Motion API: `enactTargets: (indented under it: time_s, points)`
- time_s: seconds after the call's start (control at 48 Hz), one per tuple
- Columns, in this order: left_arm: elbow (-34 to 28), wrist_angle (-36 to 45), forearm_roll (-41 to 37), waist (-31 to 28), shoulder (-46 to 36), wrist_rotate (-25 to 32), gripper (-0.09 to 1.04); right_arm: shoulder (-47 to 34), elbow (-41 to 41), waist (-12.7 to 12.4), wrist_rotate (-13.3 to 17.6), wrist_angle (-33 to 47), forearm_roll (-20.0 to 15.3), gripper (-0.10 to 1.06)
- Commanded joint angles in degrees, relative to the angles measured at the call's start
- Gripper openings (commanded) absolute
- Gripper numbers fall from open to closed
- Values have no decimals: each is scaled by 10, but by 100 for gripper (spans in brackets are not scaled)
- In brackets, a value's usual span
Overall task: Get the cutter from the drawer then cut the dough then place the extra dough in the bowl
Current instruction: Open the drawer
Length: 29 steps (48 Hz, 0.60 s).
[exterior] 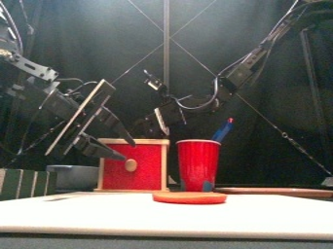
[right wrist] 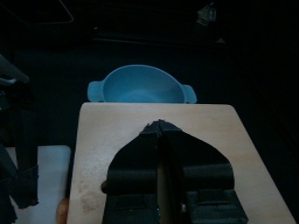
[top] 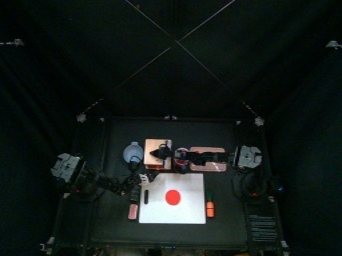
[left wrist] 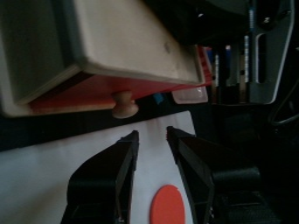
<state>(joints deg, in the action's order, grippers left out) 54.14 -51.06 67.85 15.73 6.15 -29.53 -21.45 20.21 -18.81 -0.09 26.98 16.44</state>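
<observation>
Front view: drawer front [exterior: 146, 173] facing forward

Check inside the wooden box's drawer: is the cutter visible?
No: the drawer is closed, so its contents are hidden. Only the red front and knob show, before the left gripper.

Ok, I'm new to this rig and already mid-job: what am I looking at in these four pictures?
The machine is two black arms, each ending in a two-jaw gripper. One picture looks down from high above and one looks level from the table's front edge. The other two come from cameras on each wrist.

On the table lies a white cutting board with a flat red dough disc. Behind it are a wooden box with a red drawer front, a blue-grey bowl and a red cup.

The left gripper is open, facing the drawer's knob. The right gripper is shut over the box top. Nothing is held, and the cutter isn't in sight.
</observation>
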Motion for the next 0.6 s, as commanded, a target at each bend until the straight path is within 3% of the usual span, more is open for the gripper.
enactTargets:
  time_s: [0.021, 0.312, 0.604]
  points:
    - [2, 3, 0, -3, -3, -17, 74, 9, -6, 1, -2, -1, 1, -1]
    - [9, 5, -28, -42, -3, -23, 75, 8, -8, 4, -2, -1, -1, -1]
    - [6, 41, -67, -72, -4, -39, 84, 9, -9, 5, -2, -1, 0, -1]
